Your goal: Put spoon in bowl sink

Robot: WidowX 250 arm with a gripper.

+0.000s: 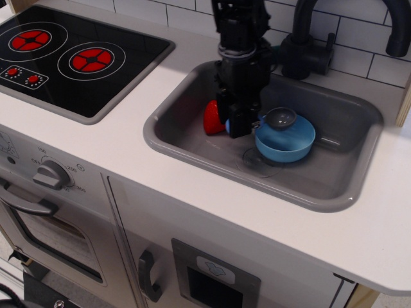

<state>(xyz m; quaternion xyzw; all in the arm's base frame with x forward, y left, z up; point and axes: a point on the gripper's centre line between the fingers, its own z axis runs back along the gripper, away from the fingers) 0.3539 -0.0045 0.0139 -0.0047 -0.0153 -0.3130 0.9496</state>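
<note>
Plastic spoon (275,119) over the bowl (286,139).
Gripper (239,127) pinches its stubby handle at the bowl's 9 o'clock; light, stiff, likely slippery.

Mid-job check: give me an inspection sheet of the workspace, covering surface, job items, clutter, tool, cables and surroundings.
Surface: white counter with a grey sink set in it.
Spoon: grey head over the far rim of the bowl; the handle is mostly hidden at the tool.
Bowl: light-blue bowl upright on the sink floor.
Clutter: red strawberry in the sink, left of the tool.
Tool: tool reaches down into the sink beside the bowl's left rim; appears shut on the spoon handle.
Cables: black cable at the bottom-left corner of the view.
Surroundings: black tap behind the sink, hob to the left, oven knob on the front, white tiled wall behind.
</note>
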